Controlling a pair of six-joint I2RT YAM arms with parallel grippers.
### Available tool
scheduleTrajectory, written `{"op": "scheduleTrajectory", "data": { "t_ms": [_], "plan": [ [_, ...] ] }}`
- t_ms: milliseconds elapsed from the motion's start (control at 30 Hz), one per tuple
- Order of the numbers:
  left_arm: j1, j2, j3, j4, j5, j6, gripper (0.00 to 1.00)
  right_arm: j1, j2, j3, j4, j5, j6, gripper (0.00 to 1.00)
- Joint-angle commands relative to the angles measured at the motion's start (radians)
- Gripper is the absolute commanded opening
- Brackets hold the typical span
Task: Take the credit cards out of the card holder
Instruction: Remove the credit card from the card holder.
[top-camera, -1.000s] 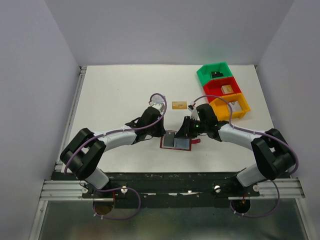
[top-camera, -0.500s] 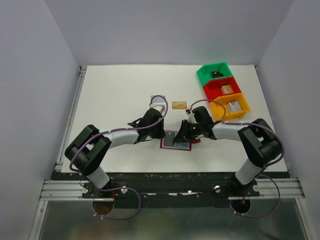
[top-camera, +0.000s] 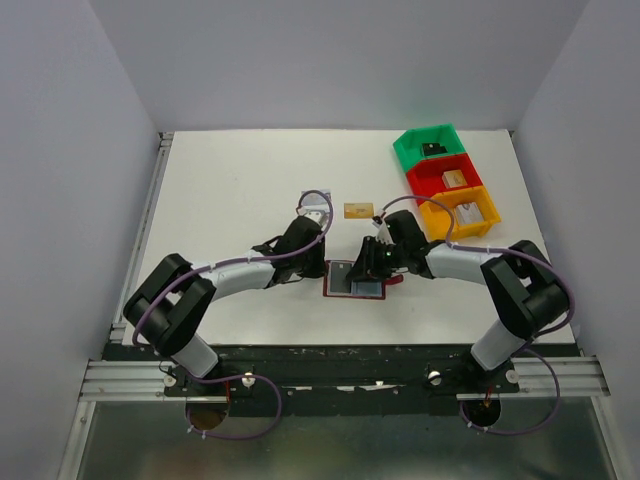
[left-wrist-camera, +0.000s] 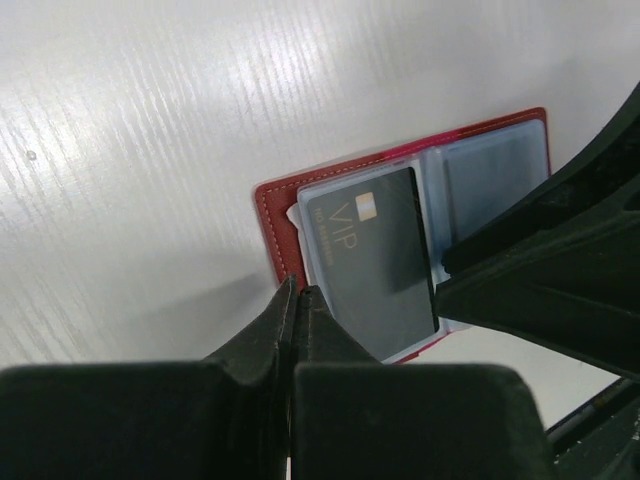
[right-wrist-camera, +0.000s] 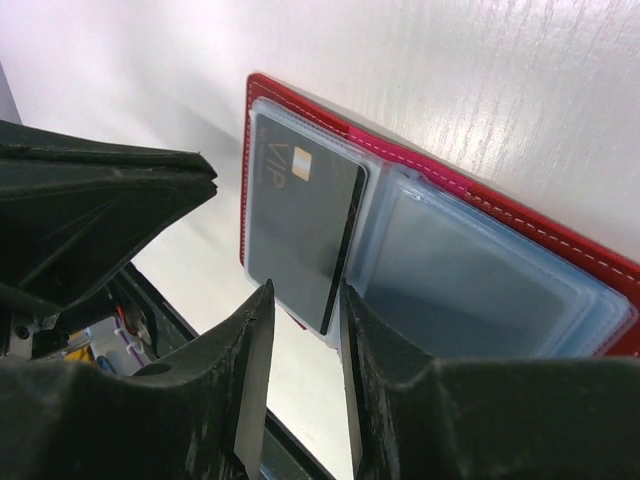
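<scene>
Holder (top-camera: 356, 283) is lying open and flat on the table (top-camera: 230, 180), between the two arms and toward their side of it, with the blue pockets facing up. I am looking at a black card (right-wrist-camera: 300, 215) marked VIP that is sitting in the pocket on the half nearer to the left arm. The other half is showing only a greyish pocket, and I cannot tell what is inside it. The left gripper (left-wrist-camera: 297, 297) is pressing its fingers together with nothing between them. Its tip is resting at the red border of the holder, just beside the card, I think to pin the holder down. The right gripper (right-wrist-camera: 303, 292) is hanging over the holder from the far right side, and its fingers are standing a little apart, not pinching anything as far as I am seeing. What is counting for the next move is this: in the right wrist view the long axis of the card is pointing straight toward the gap between the right fingers, and the card's long edge at the holder's middle is showing just in that gap. So I am judging that the right arm is the one to pull, across this axis and out over that long edge, while the left is holding the holder in place. A gold card (top-camera: 358, 210) is lying already out, beyond the holder.
</scene>
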Motion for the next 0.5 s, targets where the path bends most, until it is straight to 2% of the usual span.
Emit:
{"op": "scheduleTrajectory", "data": {
  "t_ms": [0, 167, 467],
  "plan": [
    [0.007, -0.063, 0.029, 0.003, 0.008, 0.023, 0.00, 0.006, -0.062, 0.009, -0.040, 0.040, -0.013, 0.40],
    [0.006, -0.022, 0.044, 0.060, 0.067, 0.020, 0.00, 0.004, -0.059, 0.022, -0.017, -0.001, 0.003, 0.39],
    [0.007, 0.053, 0.052, 0.061, 0.089, 0.010, 0.00, 0.004, 0.020, 0.009, 0.056, -0.053, 0.034, 0.38]
  ]
}}
